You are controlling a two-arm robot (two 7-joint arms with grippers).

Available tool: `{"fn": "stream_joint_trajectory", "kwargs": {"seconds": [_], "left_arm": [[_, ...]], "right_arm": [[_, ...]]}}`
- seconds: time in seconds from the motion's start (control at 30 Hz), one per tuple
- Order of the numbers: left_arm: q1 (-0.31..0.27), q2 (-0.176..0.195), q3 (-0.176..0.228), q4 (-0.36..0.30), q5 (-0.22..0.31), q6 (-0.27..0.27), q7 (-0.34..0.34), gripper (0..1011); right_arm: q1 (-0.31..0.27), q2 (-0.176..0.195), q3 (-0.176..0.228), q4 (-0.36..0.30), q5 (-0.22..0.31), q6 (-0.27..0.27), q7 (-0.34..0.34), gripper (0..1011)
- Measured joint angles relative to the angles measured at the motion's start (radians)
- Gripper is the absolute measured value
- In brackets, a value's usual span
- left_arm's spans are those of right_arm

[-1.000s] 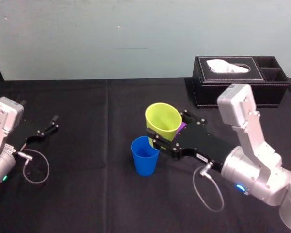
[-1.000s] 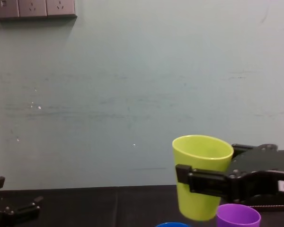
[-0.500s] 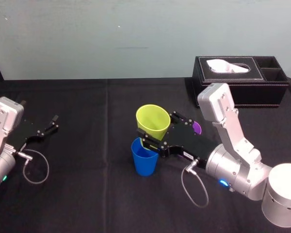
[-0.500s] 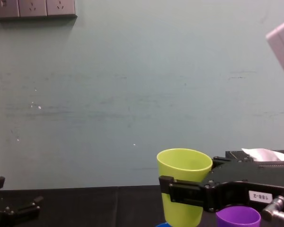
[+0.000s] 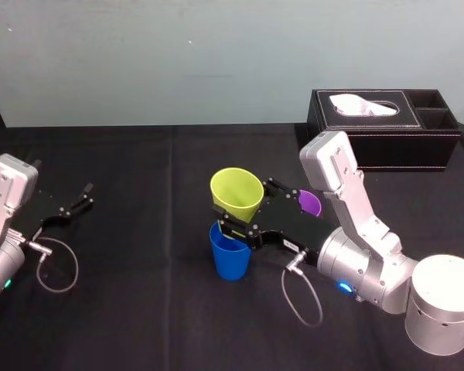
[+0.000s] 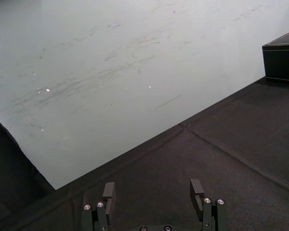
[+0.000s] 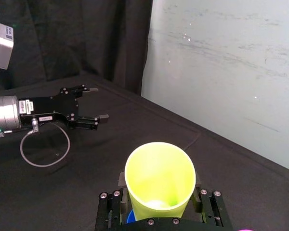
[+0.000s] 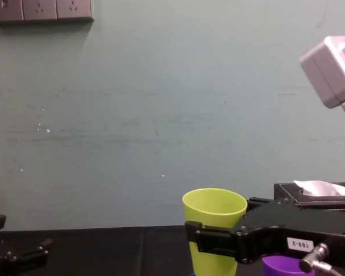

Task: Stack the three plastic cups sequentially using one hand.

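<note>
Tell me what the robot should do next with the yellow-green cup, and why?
Probably lower the yellow-green cup straight into the blue cup. The right pincer grips it just above that cup's open mouth, slightly tilted. The left pincer lies parked, open.

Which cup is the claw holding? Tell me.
The yellow-green cup, clamped in the right claw over the blue cup; the purple cup sits apart.
</note>
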Motion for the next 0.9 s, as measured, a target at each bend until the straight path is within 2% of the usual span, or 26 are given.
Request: {"fn": "stream_joint_trajectory", "kwargs": {"seconds": [0.9], "left_arm": [[0.000,0.000,0.000,0.000,0.000,0.000,0.000,1010]], "right_arm": [[0.000,-0.009,-0.005,0.016,-0.001,0.002,0.011,736]]}}
